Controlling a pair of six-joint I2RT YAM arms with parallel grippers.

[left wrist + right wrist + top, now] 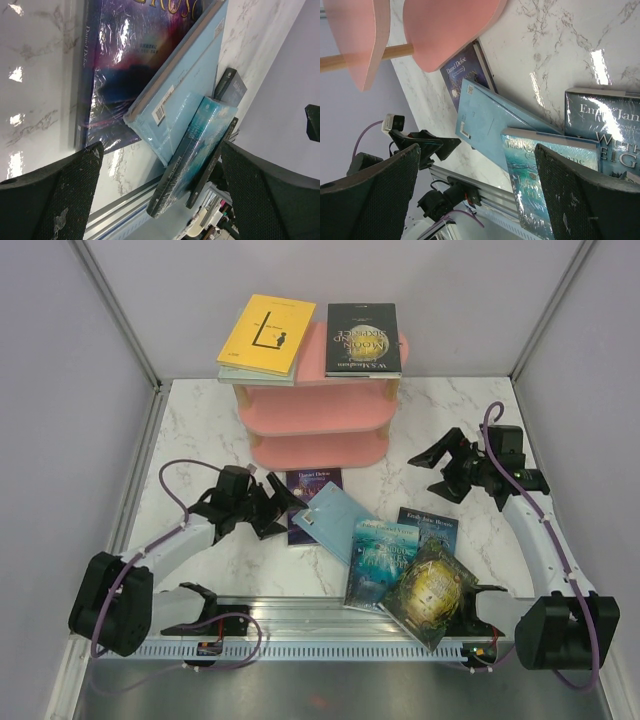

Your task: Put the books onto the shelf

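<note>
**Desk:** Setting, L to R?

**Photog:** Pale lilac walls w/ metal corner posts box in a white marble-look worktop (pixel 190 430). A metal rail (pixel 330 638) runs along its near edge.

**Desk:** L arm?

**Photog:** The left tool (pixel 278 506) sits low over the worktop, fingers spread wide w/ nothing between them. It points at a purple galaxy book (pixel 312 483) lying flat.

**Desk:** Where are the bks?

**Photog:** The pink shelf (pixel 315 420) stands rear ctr, 3 tiers. Its top tier holds a yellow book (pixel 266 333) stacked on a pale grey-green book (pixel 248 375), w/ a black book (pixel 363 339) beside them on the R. The rest are loose in front. A light blue book (pixel 335 520) overlaps the purple one. A teal book (pixel 375 562) overlaps the light blue one's corner. A green-gold book (pixel 432 592) lies on the teal one. A dark blue book (pixel 436 527) is partly tucked under that pile.

**Desk:** R arm?

**Photog:** The right tool (pixel 433 472) hangs above the worktop, R of the shelf. Its fingers are spread apart and grip nothing.
</note>
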